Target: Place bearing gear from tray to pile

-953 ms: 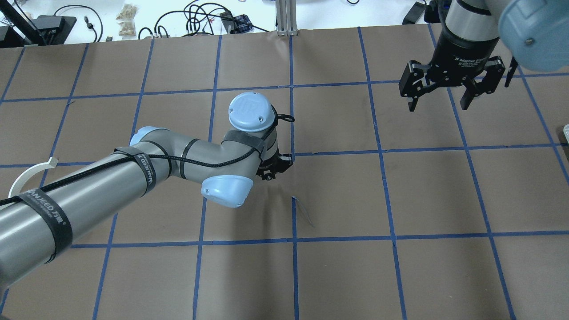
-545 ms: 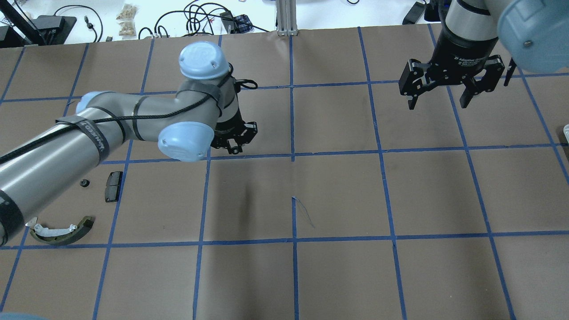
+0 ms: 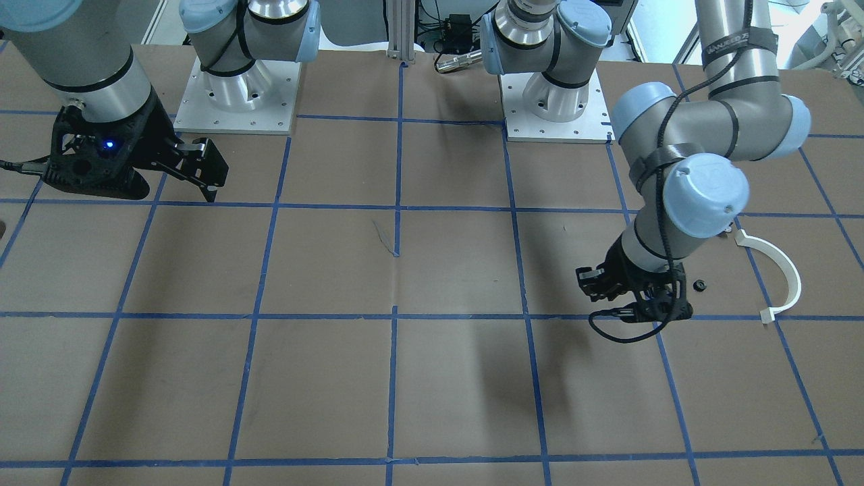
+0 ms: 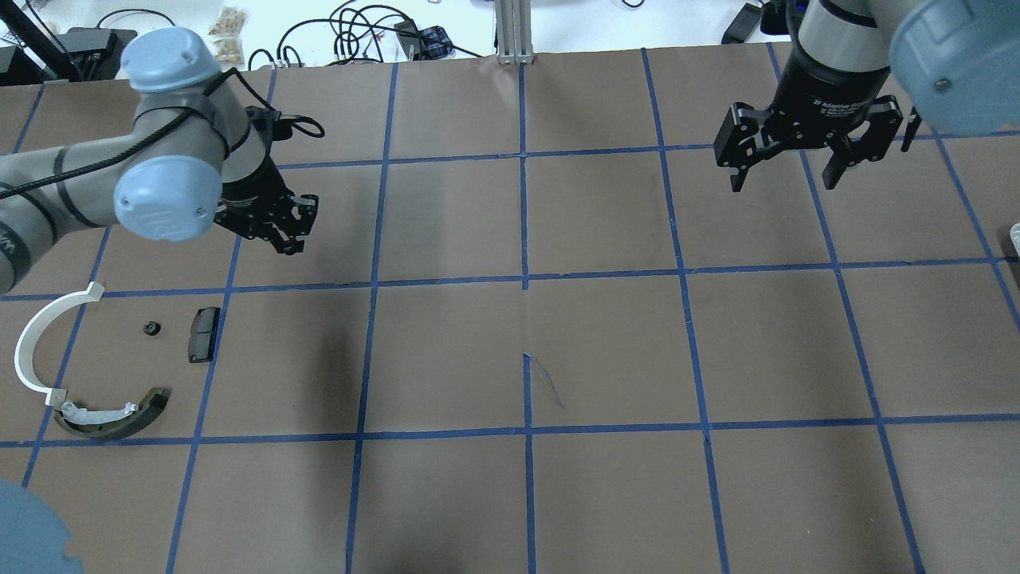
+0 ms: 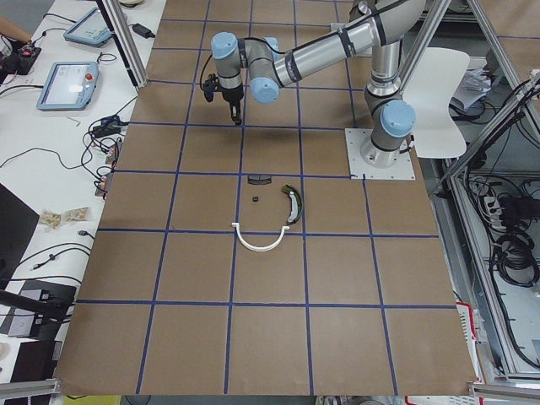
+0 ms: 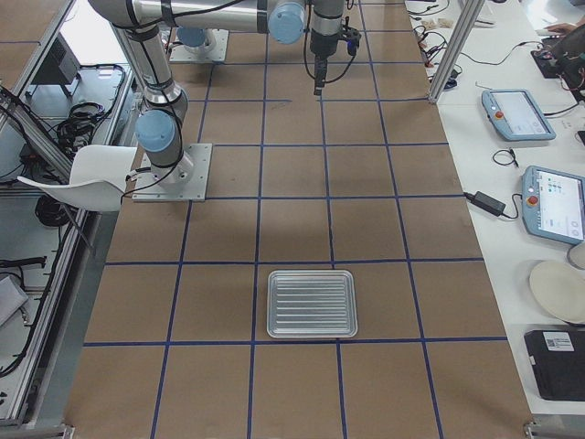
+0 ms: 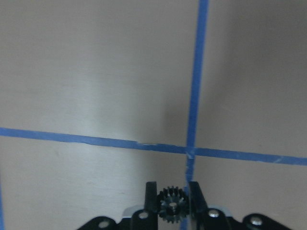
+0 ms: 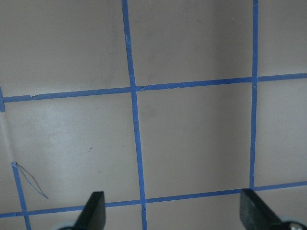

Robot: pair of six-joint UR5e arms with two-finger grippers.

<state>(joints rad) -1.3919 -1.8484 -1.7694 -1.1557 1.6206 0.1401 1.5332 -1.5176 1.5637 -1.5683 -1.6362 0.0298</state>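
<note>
My left gripper (image 4: 288, 241) is shut on a small black bearing gear (image 7: 171, 208), which shows between the fingers in the left wrist view. It hangs above the table, just to the right of the pile. The pile holds a white half-ring (image 4: 32, 343), an olive-and-white curved piece (image 4: 111, 416), a black pad (image 4: 203, 335) and a small black part (image 4: 151, 328). My right gripper (image 4: 785, 185) is open and empty at the far right. The metal tray (image 6: 311, 303) shows in the exterior right view with nothing visible in it.
Brown paper with a blue tape grid covers the table (image 4: 606, 351). Cables and small items (image 4: 351, 36) lie beyond the far edge. The two arm bases (image 3: 553, 101) stand at the robot's side.
My left arm has swung from the table's middle to the far left, still holding the gear, and this has uncovered the pile. The right arm has stayed in place.
</note>
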